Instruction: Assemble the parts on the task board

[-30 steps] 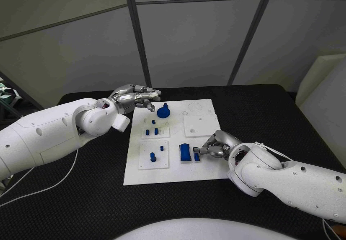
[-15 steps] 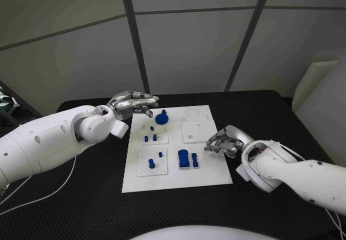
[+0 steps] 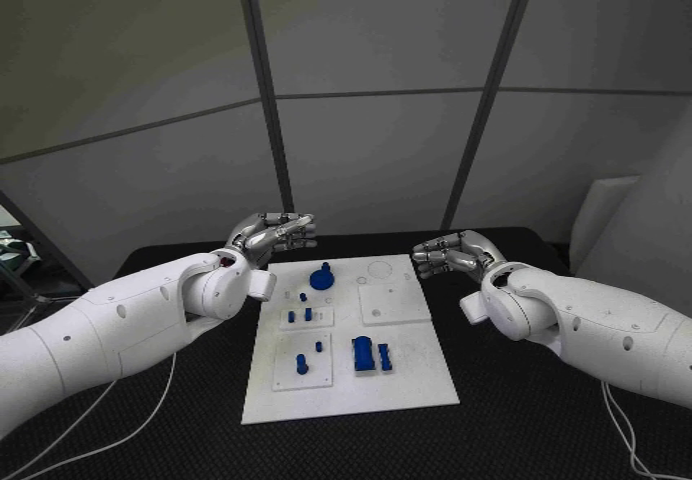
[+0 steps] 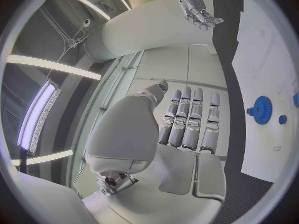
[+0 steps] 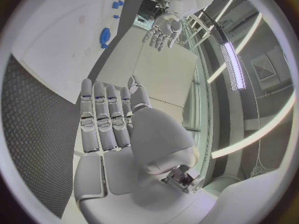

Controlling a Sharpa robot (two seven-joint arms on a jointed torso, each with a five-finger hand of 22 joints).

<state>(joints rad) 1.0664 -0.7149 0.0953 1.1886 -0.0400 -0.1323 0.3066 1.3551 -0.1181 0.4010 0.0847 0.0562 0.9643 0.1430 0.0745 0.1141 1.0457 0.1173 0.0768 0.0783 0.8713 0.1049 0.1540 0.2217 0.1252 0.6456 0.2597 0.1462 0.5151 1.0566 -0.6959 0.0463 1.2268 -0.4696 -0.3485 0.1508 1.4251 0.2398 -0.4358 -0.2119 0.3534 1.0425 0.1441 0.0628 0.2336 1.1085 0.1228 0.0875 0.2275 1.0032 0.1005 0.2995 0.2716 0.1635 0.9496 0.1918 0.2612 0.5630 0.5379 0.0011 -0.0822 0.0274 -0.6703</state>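
The robot's two arms are clad in smooth, glossy white shells with rounded, bulbous segments that narrow toward the wrists. The left hand (image 3: 271, 233) and the right hand (image 3: 447, 251) are silver metal, built of many short jointed segments with darker seams between them. In the wrist views the left hand (image 4: 187, 119) and right hand (image 5: 109, 119) show pale grey padded faces along the fingers and a broad, smooth palm housing. A thin white cable (image 3: 137, 402) trails from beneath the left arm.
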